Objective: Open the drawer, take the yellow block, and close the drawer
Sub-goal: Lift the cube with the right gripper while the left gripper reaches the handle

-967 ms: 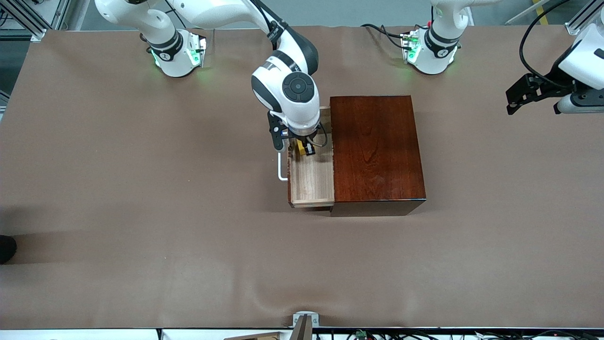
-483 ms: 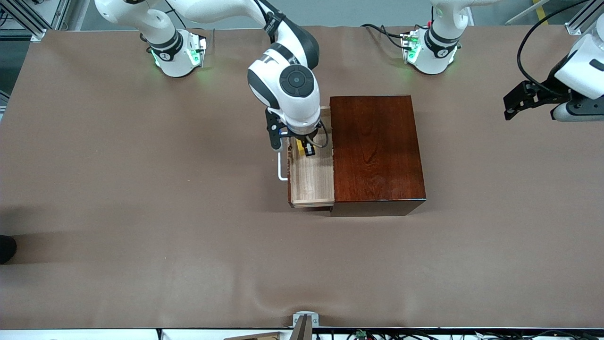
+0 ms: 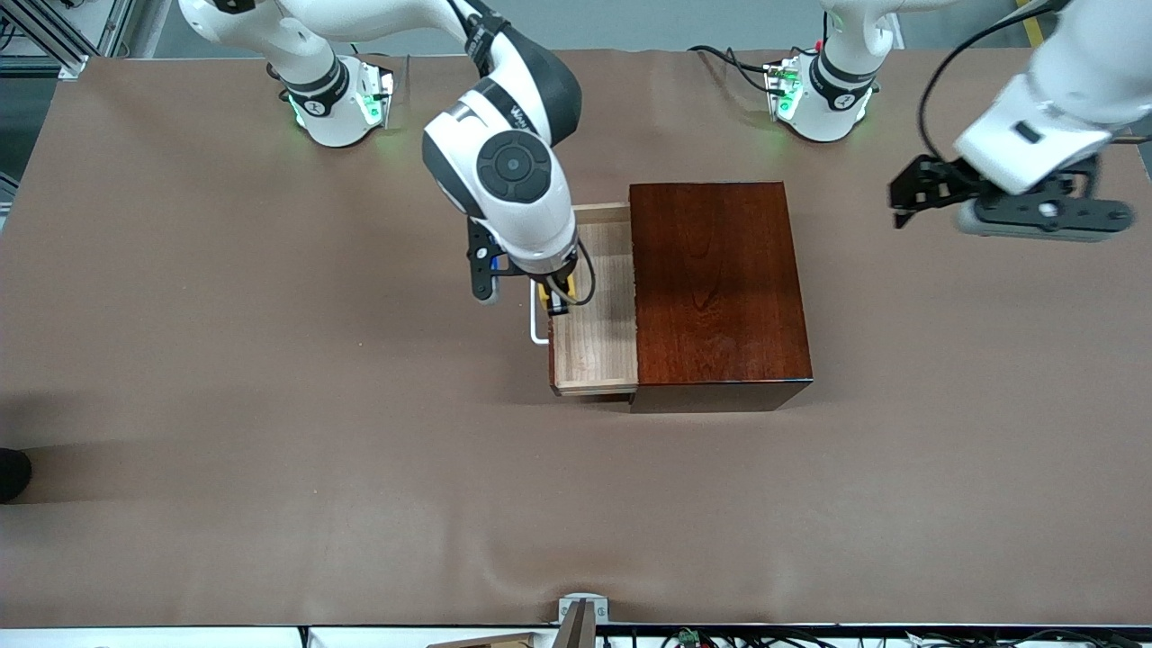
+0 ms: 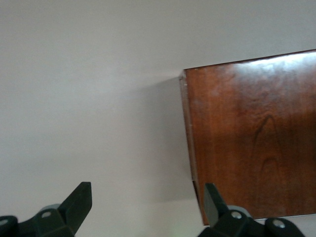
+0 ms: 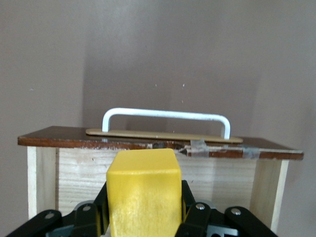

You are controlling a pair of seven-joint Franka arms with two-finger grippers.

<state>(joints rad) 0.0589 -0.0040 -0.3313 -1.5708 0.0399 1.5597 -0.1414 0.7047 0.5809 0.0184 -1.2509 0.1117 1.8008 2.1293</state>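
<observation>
The drawer [image 3: 596, 346] stands pulled out of the mahogany box [image 3: 720, 288], its pale tray bare and its white handle [image 3: 537, 329] toward the right arm's end of the table. My right gripper [image 3: 556, 301] hangs over the drawer's front edge, shut on the yellow block [image 3: 544, 292]. In the right wrist view the yellow block [image 5: 143, 192] fills the gap between the black fingers [image 5: 197, 217], with the drawer front and handle [image 5: 165, 114] just past it. My left gripper [image 3: 902, 200] hovers open over the table by the box's closed end; the left wrist view shows its fingers [image 4: 79, 201] wide apart beside the box [image 4: 256, 133].
Brown cloth covers the table [image 3: 270, 405]. The two arm bases [image 3: 337, 99] [image 3: 823, 94] stand along the table edge farthest from the front camera. A small metal bracket [image 3: 580, 612] sits at the nearest edge.
My right gripper has risen out of the drawer with the yellow block and shifted toward the drawer's front. The left arm has swung in toward the box.
</observation>
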